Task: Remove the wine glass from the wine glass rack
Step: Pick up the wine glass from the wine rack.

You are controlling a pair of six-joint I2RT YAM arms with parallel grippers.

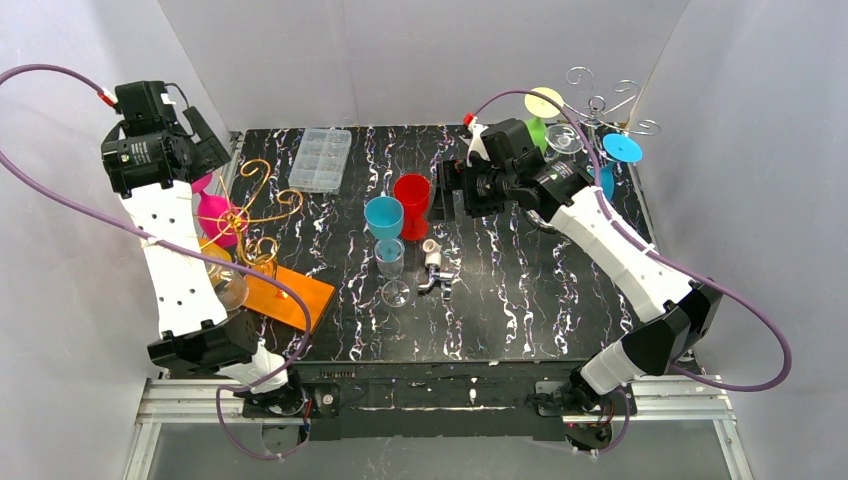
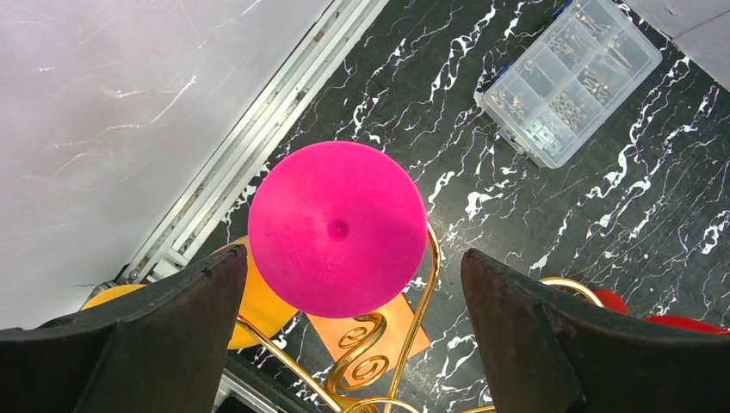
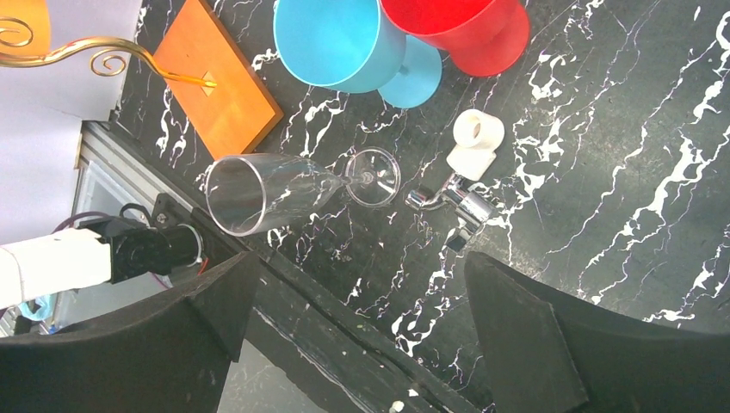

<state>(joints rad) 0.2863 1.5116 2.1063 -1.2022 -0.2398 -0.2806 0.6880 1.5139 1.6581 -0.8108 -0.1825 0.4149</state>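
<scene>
Hovering over the gold wire rack (image 1: 258,205) at the table's (image 1: 520,300) nine o'clock edge, the left jaws point down at a slant. They are spread wide on either side of the pink wine glass (image 2: 337,228) and do not touch it. The glass sits upside down on the rack, its round foot facing up. A yellow glass (image 2: 262,305) shows just beside it at seven o'clock in the left wrist view. The rack stands on an orange board (image 1: 295,295). The right jaws hang over the table's middle, spread and holding nothing. Below them a clear glass (image 3: 258,194) stands upright. A blue cup (image 3: 331,39) and a red cup (image 3: 465,26) stand near it at twelve o'clock.
</scene>
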